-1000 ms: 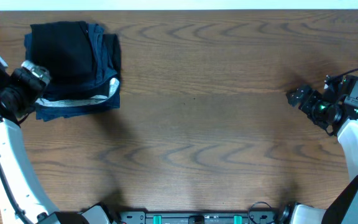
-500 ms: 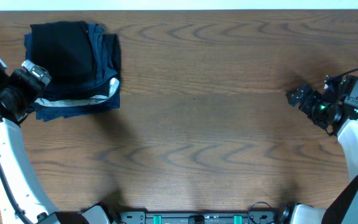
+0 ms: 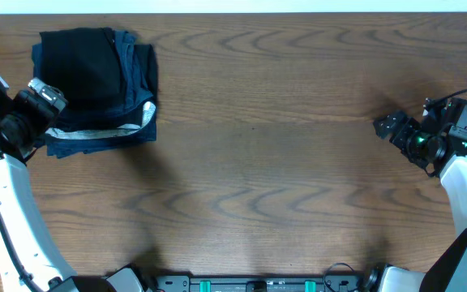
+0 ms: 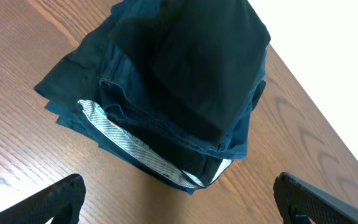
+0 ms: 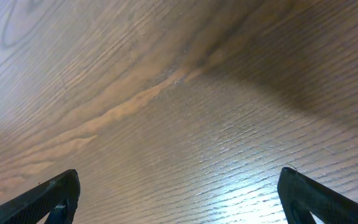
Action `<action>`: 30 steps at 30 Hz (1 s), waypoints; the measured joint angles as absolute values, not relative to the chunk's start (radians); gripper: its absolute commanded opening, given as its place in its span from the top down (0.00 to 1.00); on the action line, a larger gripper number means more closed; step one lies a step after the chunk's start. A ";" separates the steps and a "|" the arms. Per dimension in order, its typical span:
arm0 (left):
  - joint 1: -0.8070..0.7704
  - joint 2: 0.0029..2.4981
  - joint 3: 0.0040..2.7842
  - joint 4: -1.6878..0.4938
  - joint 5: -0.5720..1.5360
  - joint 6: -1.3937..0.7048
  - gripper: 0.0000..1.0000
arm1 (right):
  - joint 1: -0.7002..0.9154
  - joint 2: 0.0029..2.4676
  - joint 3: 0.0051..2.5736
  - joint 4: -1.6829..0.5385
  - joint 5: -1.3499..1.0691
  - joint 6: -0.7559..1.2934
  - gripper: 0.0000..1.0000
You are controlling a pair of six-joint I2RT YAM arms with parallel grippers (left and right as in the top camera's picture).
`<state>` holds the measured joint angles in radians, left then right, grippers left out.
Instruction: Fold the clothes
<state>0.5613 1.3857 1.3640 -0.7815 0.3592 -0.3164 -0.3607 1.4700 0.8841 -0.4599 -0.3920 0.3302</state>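
A black folded garment (image 3: 81, 62) lies on top of a pile at the table's far left; no logo or lettering shows on it. In the left wrist view it (image 4: 204, 56) sits on folded dark blue garments (image 4: 135, 118). My left gripper (image 3: 45, 96) hovers at the pile's left front edge, open and empty; its jaws stand wide apart in the left wrist view (image 4: 178, 202), just short of the pile. My right gripper (image 3: 389, 126) is open and empty over bare wood at the far right, also seen in the right wrist view (image 5: 179, 199).
The dark blue garments (image 3: 128, 105) under the black one show a white-grey striped band (image 3: 96, 134) along the front edge. The brown wooden table (image 3: 258, 162) stretches between the two arms. The table's far edge runs just behind the pile.
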 measured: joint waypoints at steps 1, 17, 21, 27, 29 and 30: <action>0.561 1.386 1.364 -0.781 0.359 -0.316 0.02 | -0.361 1.470 0.884 -0.460 -0.392 0.330 0.01; 0.561 1.386 1.364 -0.781 0.359 -0.316 0.02 | -0.357 1.392 0.883 -0.468 -0.390 0.330 0.01; 0.561 1.386 1.364 -0.781 0.359 -0.316 0.02 | -0.302 1.215 0.883 -0.466 -0.385 0.330 0.01; 0.561 1.386 1.364 -0.781 0.358 -0.316 0.02 | -0.136 0.914 0.884 -0.461 -0.390 0.330 0.01; 0.561 1.386 1.364 -0.781 0.358 -0.316 0.02 | -0.075 0.828 0.884 -0.460 -0.392 0.330 0.01; 0.561 1.386 1.364 -0.781 0.358 -0.316 0.02 | -0.043 0.784 0.884 -0.461 -0.392 0.330 0.01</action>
<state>0.5610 1.3857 1.3640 -0.7815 0.3584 -0.3161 -0.0429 0.7837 0.8837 -0.4606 -0.3923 0.3298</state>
